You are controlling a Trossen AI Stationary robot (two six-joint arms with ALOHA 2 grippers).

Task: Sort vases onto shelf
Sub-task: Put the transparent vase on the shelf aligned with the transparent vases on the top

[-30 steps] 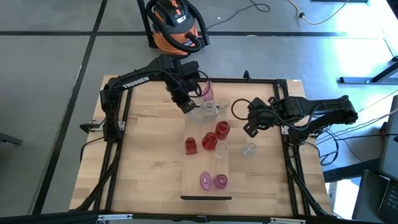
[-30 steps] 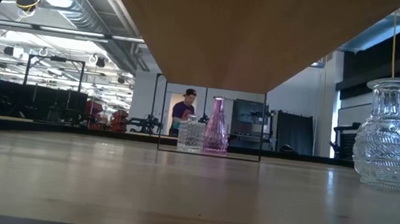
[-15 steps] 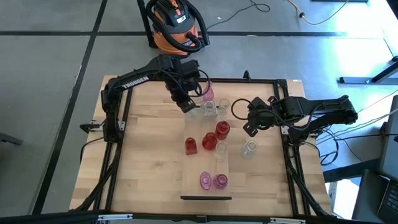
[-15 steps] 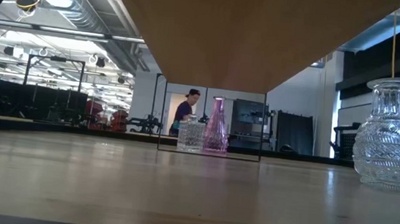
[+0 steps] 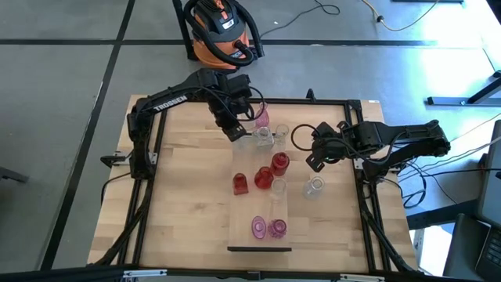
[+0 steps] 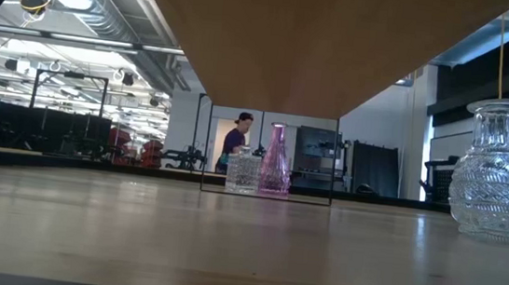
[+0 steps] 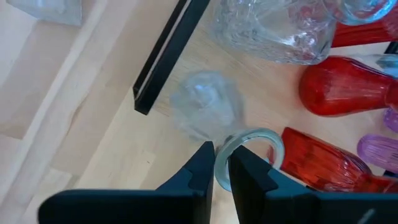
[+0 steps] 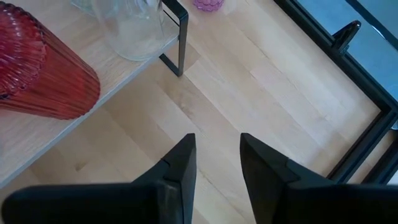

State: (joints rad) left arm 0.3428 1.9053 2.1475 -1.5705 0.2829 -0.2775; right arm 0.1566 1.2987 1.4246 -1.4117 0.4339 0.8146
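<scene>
While person [image 6: 234,139] stands beyond tabletop [image 5: 188,188], left pincer [image 7: 221,163] pinches clear vase [image 7: 205,107] rim.

Long light-wood shelf [image 5: 244,235] lying down the middle of the wooden table [image 5: 180,204], running from centre frame toward the lower edge. On it: two pink glass vases [image 5: 267,228] side by side near the lower end, three deep red vases [image 5: 270,170] higher up. Left tool [image 5: 235,135] above the shelf's upper end, right tool [image 5: 313,162] right of centre, clear bulbous vase [image 5: 314,187] just below it.
</scene>
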